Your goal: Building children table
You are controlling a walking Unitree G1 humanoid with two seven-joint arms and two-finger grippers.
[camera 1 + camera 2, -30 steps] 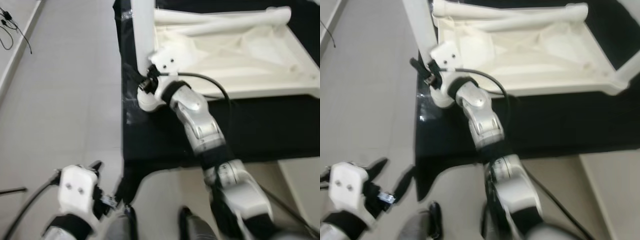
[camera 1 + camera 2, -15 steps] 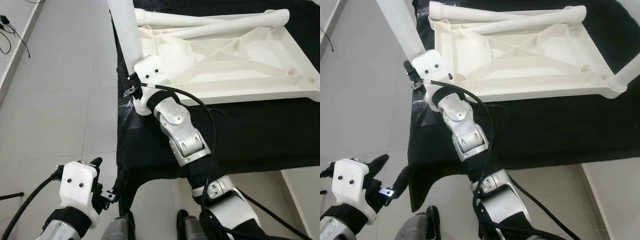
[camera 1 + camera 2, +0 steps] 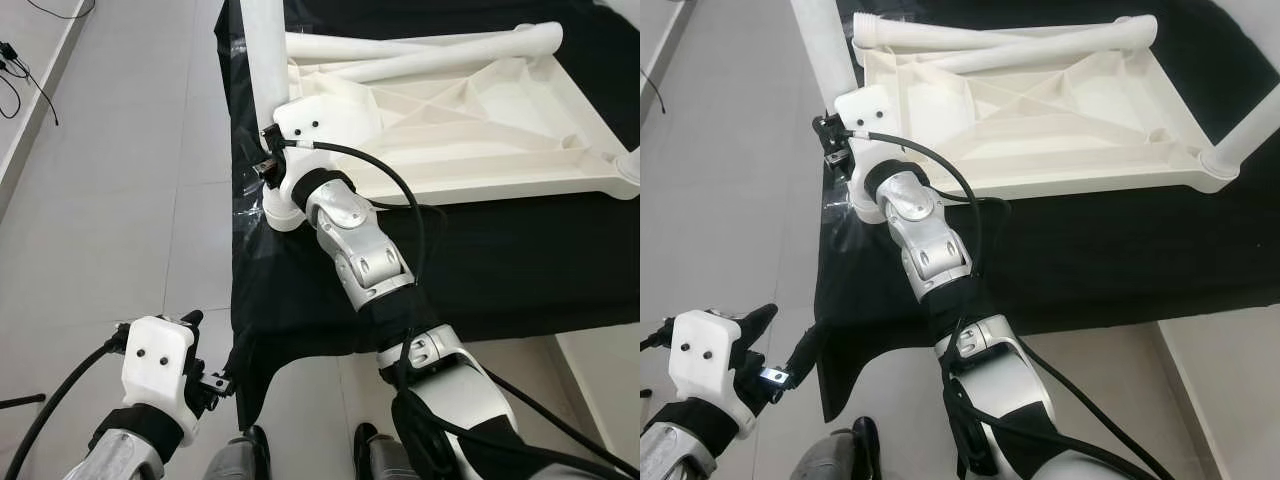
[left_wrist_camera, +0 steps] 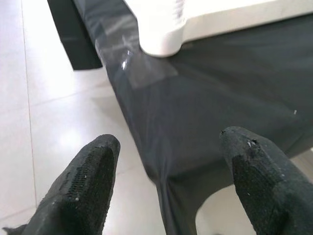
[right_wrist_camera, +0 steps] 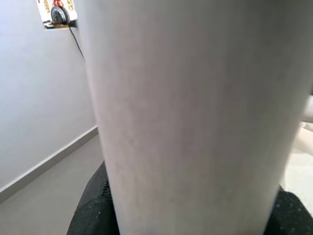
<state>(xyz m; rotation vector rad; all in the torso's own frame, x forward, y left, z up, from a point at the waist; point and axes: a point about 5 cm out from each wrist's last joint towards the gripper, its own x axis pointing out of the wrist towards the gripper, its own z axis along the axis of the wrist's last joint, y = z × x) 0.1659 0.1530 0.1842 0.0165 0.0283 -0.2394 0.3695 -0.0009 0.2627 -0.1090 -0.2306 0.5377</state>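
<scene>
The white plastic table top (image 3: 470,120) lies upside down on a black cloth (image 3: 500,260). One white leg (image 3: 262,50) stands upright in the near-left corner socket (image 3: 280,210). My right gripper (image 3: 835,135) is shut on this leg just above the socket; in the right wrist view the leg (image 5: 195,117) sits between the black fingers (image 5: 93,210). Two loose legs (image 3: 420,45) lie across the far side of the top. Another leg (image 3: 1240,140) stands at the right corner. My left gripper (image 4: 168,161) hangs open at about table-top height, by the cloth's edge.
Grey floor tiles (image 3: 110,200) spread to the left of the cloth. Black cables (image 3: 20,70) lie at the far left by the wall. The robot's feet (image 3: 250,445) stand at the cloth's near edge.
The camera has shifted and the blur has cleared. My right gripper has stayed shut on the upright leg, which looks slightly straighter. The left gripper has hardly moved.
</scene>
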